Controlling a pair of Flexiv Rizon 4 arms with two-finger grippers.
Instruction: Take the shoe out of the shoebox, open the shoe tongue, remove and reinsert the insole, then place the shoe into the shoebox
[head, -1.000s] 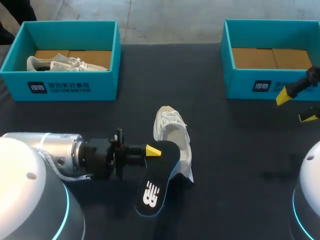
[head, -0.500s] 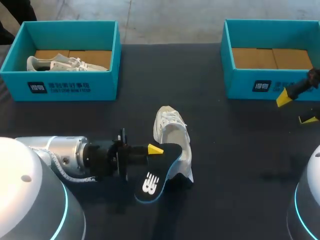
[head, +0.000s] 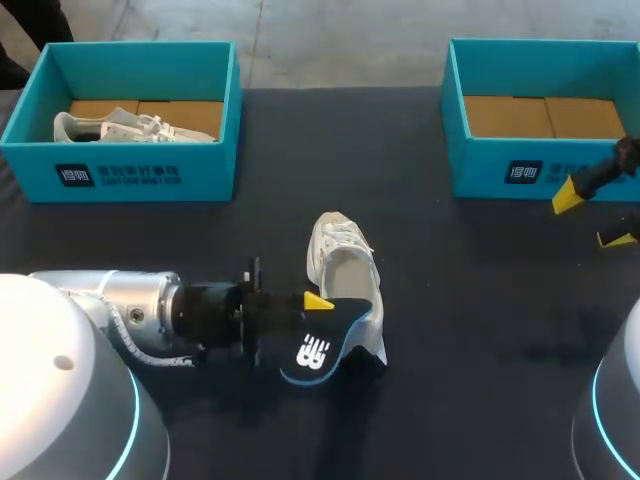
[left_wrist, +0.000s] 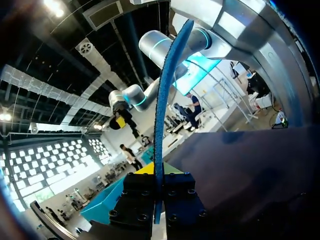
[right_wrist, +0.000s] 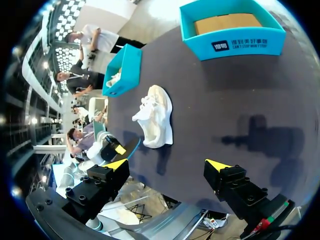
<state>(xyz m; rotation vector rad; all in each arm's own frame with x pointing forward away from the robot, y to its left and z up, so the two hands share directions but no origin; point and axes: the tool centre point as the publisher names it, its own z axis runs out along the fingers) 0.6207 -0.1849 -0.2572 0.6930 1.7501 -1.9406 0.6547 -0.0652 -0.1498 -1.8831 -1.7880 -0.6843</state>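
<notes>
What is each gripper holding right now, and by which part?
The left gripper is shut on the dark insole, pinching it flat near one edge, beside the white shoe. The right gripper is open and holds nothing.

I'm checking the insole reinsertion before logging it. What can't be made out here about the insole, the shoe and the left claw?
- Head view: whether the insole has its front end inside the shoe; the insole itself covers the heel opening.
- Head view: the left claw's lower finger, hidden under the insole.
- Left wrist view: the shoe is out of sight; the insole shows only edge-on.
</notes>
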